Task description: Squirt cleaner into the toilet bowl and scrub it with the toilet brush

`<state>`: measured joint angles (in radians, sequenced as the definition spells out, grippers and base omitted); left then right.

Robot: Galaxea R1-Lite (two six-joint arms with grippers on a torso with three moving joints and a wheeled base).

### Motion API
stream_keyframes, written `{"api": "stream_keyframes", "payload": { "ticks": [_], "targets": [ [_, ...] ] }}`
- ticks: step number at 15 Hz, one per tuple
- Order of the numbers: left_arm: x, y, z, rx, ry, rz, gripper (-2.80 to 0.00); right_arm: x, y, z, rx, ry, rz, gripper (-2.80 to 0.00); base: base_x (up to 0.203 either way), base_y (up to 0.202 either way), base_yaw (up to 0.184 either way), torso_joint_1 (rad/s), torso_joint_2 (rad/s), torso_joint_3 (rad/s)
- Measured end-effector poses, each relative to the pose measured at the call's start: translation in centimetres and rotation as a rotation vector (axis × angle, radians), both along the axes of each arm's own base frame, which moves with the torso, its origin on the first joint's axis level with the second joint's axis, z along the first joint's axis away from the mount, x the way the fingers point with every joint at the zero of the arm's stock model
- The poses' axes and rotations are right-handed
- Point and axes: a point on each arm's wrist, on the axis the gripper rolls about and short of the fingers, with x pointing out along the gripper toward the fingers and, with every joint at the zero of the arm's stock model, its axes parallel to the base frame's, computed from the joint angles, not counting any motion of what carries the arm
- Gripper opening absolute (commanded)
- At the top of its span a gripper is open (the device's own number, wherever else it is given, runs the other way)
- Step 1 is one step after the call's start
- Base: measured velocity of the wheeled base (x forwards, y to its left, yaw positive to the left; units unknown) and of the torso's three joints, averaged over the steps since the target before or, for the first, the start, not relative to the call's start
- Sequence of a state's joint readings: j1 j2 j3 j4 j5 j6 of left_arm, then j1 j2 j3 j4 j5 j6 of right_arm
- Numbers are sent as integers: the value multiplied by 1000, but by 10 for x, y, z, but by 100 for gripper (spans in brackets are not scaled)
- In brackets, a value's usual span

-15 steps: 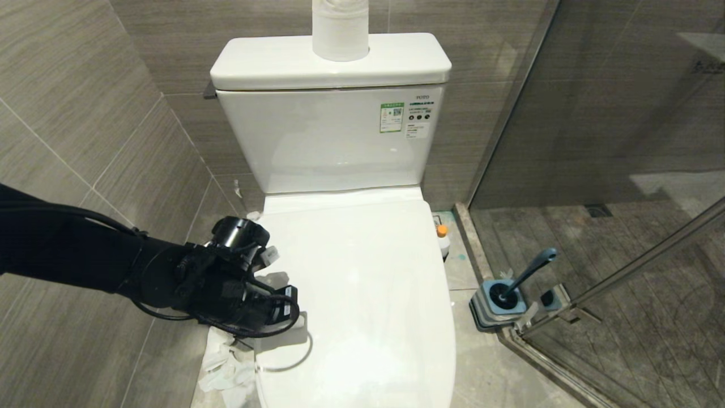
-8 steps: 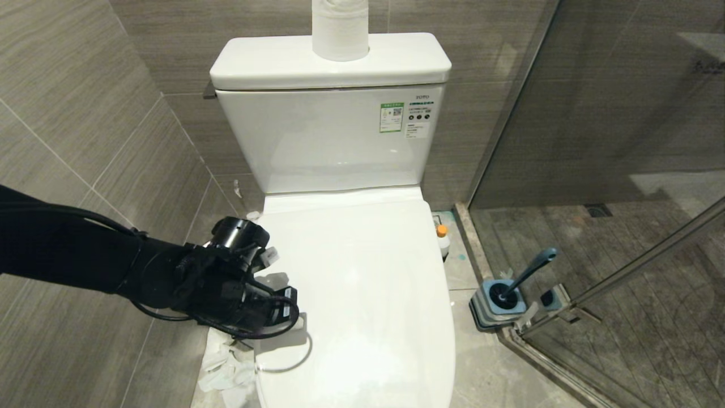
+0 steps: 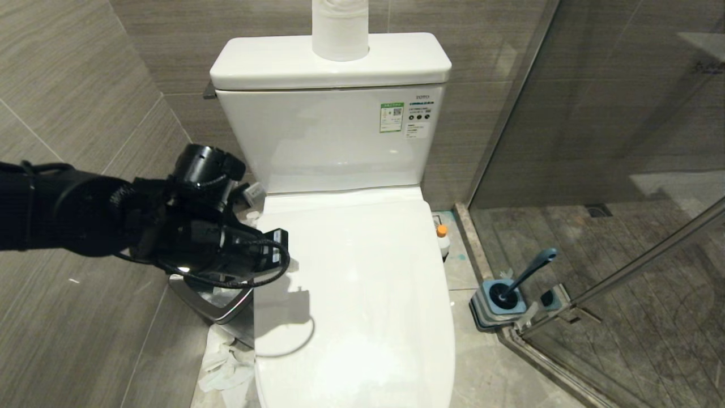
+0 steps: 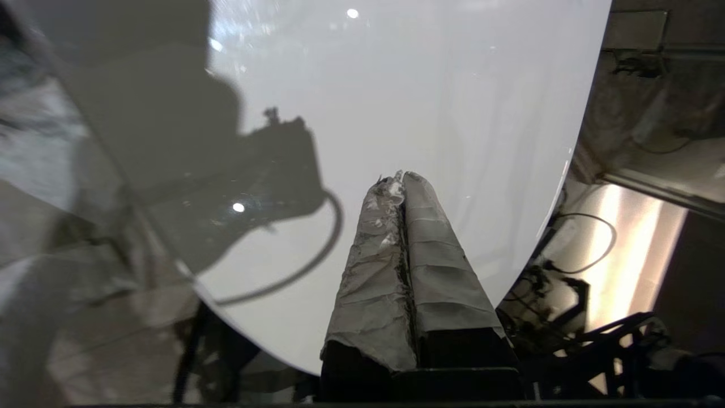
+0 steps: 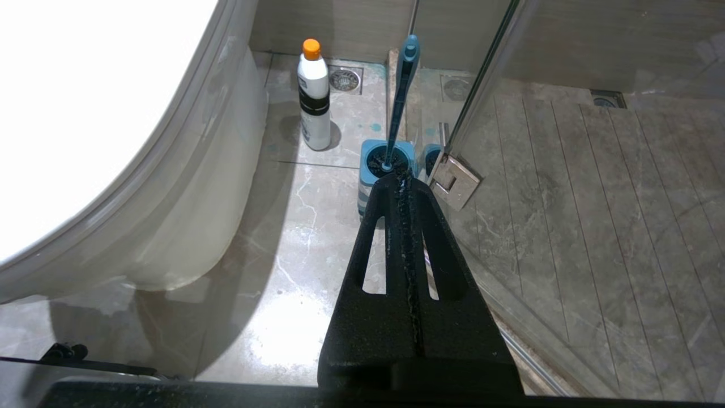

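Observation:
The toilet's white lid (image 3: 362, 294) lies shut, so the toilet bowl is hidden. My left gripper (image 3: 271, 252) hovers over the lid's left edge, its taped fingers (image 4: 430, 266) pressed together with nothing between them. The cleaner (image 3: 443, 239), a white bottle with an orange cap (image 5: 314, 96), stands on the floor to the right of the toilet. The toilet brush (image 3: 529, 272) leans in its square blue holder (image 3: 498, 303) by the glass door. My right gripper (image 5: 401, 180) is shut and empty, high over the floor, pointing at the brush handle (image 5: 401, 96).
A steel waste bin (image 3: 209, 300) stands between the toilet and the left wall, with tissue scraps (image 3: 224, 368) on the floor in front of it. A paper roll (image 3: 340, 28) sits on the tank. The glass shower door (image 3: 595, 170) closes off the right side.
My left arm has lifted and swung back toward the tank, still over the lid's left edge. The steel bin below it now shows. The lid has stayed down.

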<state>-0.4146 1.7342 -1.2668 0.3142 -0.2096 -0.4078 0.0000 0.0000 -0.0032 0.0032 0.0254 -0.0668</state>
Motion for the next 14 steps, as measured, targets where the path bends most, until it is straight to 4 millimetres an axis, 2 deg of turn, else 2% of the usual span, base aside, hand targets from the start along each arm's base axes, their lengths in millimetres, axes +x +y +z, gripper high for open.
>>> {"api": "stream_keyframes", "payload": {
  "ticks": [3,6,9,14],
  "targets": [
    [-31,18,57,190,-129,-15,-280,0,0,0,0,0,0,-280,0,0,0,0,0,0],
    [-69,50,97,330,-276,42,-280,0,0,0,0,0,0,-280,0,0,0,0,0,0],
    [-111,71,125,336,-411,127,-280,0,0,0,0,0,0,-280,0,0,0,0,0,0],
    [-186,105,158,288,-627,306,-280,0,0,0,0,0,0,-280,0,0,0,0,0,0]
  ]
}}
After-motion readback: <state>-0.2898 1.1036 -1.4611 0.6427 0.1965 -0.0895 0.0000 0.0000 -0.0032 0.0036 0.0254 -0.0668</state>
